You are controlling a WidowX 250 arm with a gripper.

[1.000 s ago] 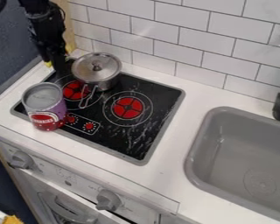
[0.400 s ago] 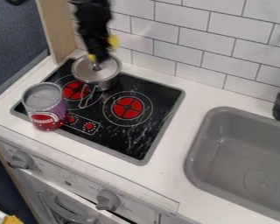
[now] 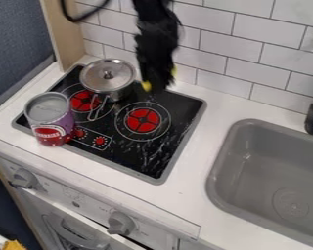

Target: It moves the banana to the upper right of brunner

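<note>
The banana point(image 3: 146, 86) was at 12 to 1 o'clock of the right burner point(image 3: 143, 120), apparently clamped in the gripper point(image 3: 160, 86). Both had shifted toward 4 o'clock from over the pot point(image 3: 108, 78), nearing the target; lowering and release likely remained.

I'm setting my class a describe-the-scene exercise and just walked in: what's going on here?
A black robot arm has its gripper over the back right of the stove top. Yellow parts show on two sides of it, probably the banana to be moved, but mostly hidden. A lidded pot sits back left and a purple and red can front left, both apart from the gripper.
</note>
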